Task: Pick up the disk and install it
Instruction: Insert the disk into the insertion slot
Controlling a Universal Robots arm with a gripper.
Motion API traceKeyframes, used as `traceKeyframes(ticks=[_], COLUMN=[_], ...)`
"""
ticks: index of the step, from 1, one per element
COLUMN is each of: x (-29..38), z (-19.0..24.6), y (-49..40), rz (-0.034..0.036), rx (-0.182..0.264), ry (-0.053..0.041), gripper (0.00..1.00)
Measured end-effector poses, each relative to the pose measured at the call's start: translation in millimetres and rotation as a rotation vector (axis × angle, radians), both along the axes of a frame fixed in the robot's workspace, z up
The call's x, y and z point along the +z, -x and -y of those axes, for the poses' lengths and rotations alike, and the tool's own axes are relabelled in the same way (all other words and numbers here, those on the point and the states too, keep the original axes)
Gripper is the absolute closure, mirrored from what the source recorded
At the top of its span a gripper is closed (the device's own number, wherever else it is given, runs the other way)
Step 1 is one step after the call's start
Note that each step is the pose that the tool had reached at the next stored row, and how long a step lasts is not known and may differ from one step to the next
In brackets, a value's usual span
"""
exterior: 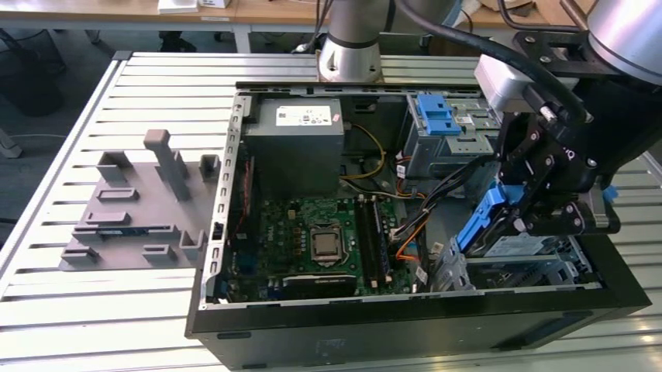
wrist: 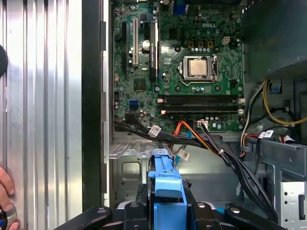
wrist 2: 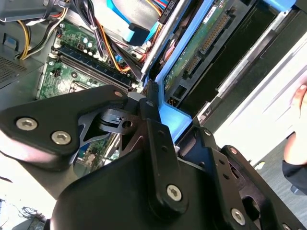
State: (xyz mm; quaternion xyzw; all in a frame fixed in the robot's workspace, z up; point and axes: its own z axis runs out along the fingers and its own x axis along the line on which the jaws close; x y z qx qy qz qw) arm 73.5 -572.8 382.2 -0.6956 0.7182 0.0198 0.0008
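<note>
While the hand [exterior: 543, 203] grips the disk [exterior: 486, 217] by its blue carrier, holding it tilted on edge over the metal drive bay [exterior: 528, 267] at the exterior view's right of the open computer case [exterior: 310, 325], the motherboard [exterior: 315, 248] lies further in, and beyond it the grey power supply [exterior: 300, 139]

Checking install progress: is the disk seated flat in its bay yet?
No. The disk stands tilted on edge above the bay, gripper clamped on its blue bracket.
</note>
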Motion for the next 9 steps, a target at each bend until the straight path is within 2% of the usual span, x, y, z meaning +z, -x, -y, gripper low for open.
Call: traceKeyframes(ticks=[9], x=[-3.5], z=[0.0], y=[0.0], rz=[0.0], rx=[0.0], ry=[0.0], gripper=[0.64])
